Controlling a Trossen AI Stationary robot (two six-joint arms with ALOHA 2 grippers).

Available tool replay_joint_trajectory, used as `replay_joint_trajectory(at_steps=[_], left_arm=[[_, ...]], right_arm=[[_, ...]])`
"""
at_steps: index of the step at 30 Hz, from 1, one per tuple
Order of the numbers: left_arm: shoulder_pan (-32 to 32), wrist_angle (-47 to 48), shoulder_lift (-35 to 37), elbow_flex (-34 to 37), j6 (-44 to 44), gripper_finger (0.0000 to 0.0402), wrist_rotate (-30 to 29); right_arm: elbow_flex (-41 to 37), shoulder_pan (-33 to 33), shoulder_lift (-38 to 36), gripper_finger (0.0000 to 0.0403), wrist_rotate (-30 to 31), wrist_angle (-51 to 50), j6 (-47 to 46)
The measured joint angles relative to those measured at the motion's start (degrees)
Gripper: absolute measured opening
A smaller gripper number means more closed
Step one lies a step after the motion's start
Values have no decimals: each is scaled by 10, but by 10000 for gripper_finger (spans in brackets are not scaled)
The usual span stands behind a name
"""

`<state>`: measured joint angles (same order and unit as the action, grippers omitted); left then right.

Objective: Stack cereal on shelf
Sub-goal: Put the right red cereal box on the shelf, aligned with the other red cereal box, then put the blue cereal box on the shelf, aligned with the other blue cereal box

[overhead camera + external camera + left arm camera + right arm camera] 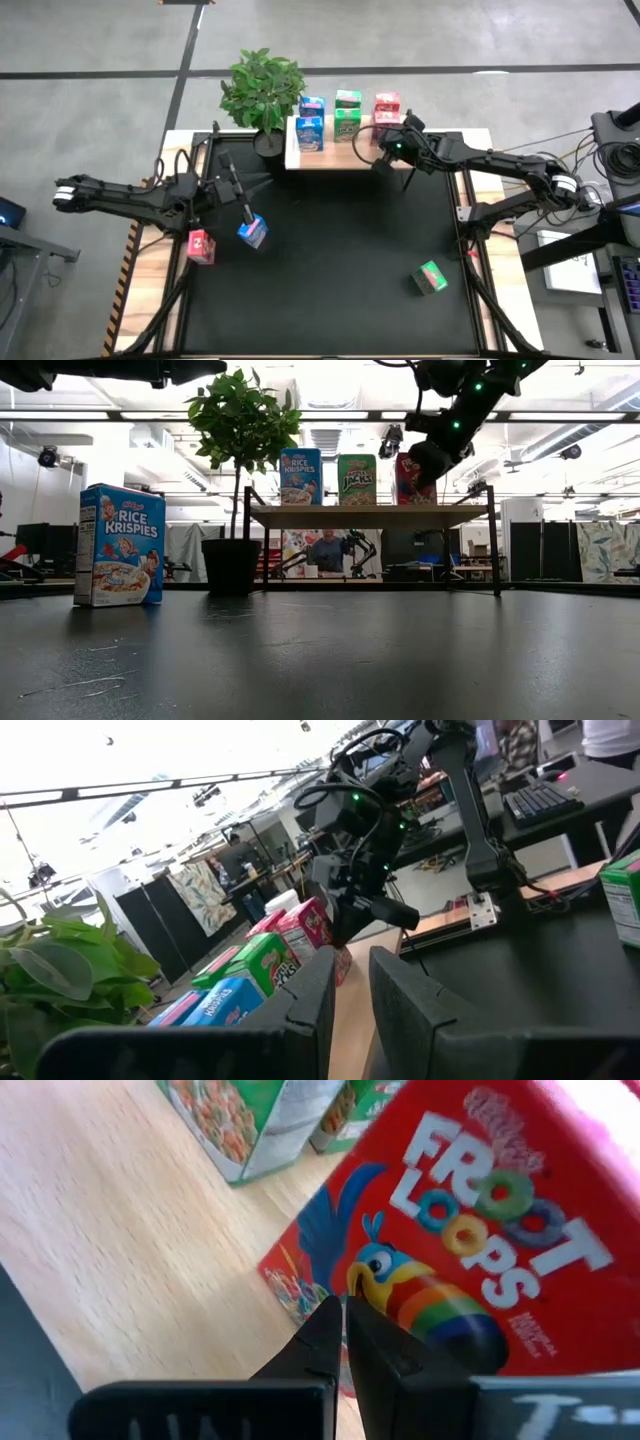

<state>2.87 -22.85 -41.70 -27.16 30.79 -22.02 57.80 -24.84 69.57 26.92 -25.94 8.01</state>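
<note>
Right gripper point(383, 158) sits at the front edge of the shelf point(340, 157), at its right end, fingers point(330, 1335) closed together with nothing between them, tips just in front of the front red box point(450, 1250) (Froot Loops), close to its printed face; contact cannot be told. That red box stands upright on the shelf's right end, with another red box point(387, 102) behind it. Middle of the shelf: two green boxes point(347, 113) one behind the other; left end: two blue boxes point(310, 124), also front and back. A potted plant point(262, 92) stands just off the shelf's left end, near the tabletop's far edge. Left gripper point(240, 212) hangs over the left part of the tabletop, fingers point(400, 1010) slightly apart, gripping nothing. Just beside it a blue box point(253, 231) stands on the black mat, and a red box point(201, 245) sits at the mat's left edge, near the blue one. A green box point(430, 278) lies well apart from both grippers, toward the tabletop's near right corner.
</note>
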Motion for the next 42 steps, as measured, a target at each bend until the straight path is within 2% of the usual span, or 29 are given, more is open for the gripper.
replay_joint_trajectory(at_steps=[5, 12, 20, 26, 32, 42], left_arm=[[0, 1, 0, 0, -2, 49, 0], [0, 1, 1, 0, -12, 49, -1], [0, 1, 1, 0, -13, 49, -1], [0, 1, 1, -1, -13, 49, -1], [0, 1, 1, -1, -13, 49, -1], [0, 1, 1, -1, -13, 49, -1]], right_arm=[[0, 11, 0, 9, -19, 13, -24], [0, 36, -1, 9, -19, 43, -71], [-17, 36, -1, 9, -13, 73, -114], [-45, 41, -1, 9, -13, 158, -112], [-46, 41, -1, 9, 46, 174, -98], [-46, 44, -2, 9, 43, 178, -87]])
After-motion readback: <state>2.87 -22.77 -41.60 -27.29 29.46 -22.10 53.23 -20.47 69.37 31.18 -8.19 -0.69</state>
